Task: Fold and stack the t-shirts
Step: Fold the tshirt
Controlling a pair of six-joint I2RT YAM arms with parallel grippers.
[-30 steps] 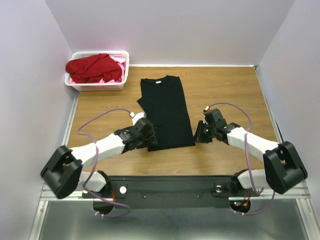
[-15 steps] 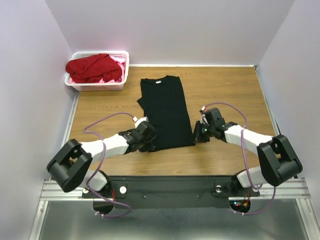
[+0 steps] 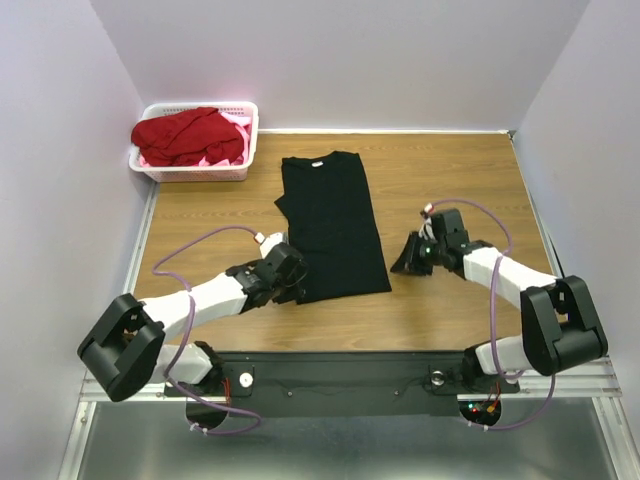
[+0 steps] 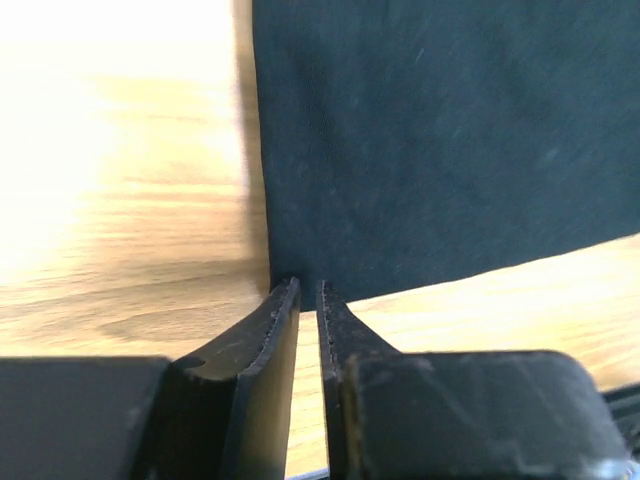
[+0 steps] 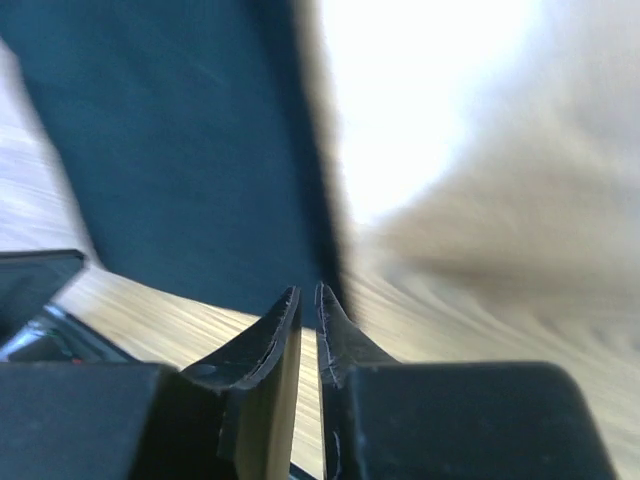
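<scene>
We start at the left gripper (image 4: 308, 287). Its two dark, ridged jaws are drawn to a thin slit, with the tips right at the lower-left corner of the black t-shirt (image 4: 430, 150). The right gripper (image 5: 308, 290) is just as narrow, its tips at the shirt's lower-right edge. That view is blurred, and from above this gripper looks just beside the cloth rather than on it. We see no fabric inside either slit, so we cannot tell whether a hem is caught. We judge that both sit at the bottom corners because lifting the two together would carry the hem up toward the collar.

The shirt lies flat in the middle of the overhead view. It is a long, matte, soft rectangle with its sleeves folded in, its collar toward the top and a small flap jutting out on its left side. It rests on the wooden table (image 3: 450, 170), which is smooth and pale-grained, so cloth should slide easily. At the upper left, the white slotted basket (image 3: 200, 173) holds a crumpled red shirt (image 3: 185, 135) over a pink shirt (image 3: 238, 118).
</scene>
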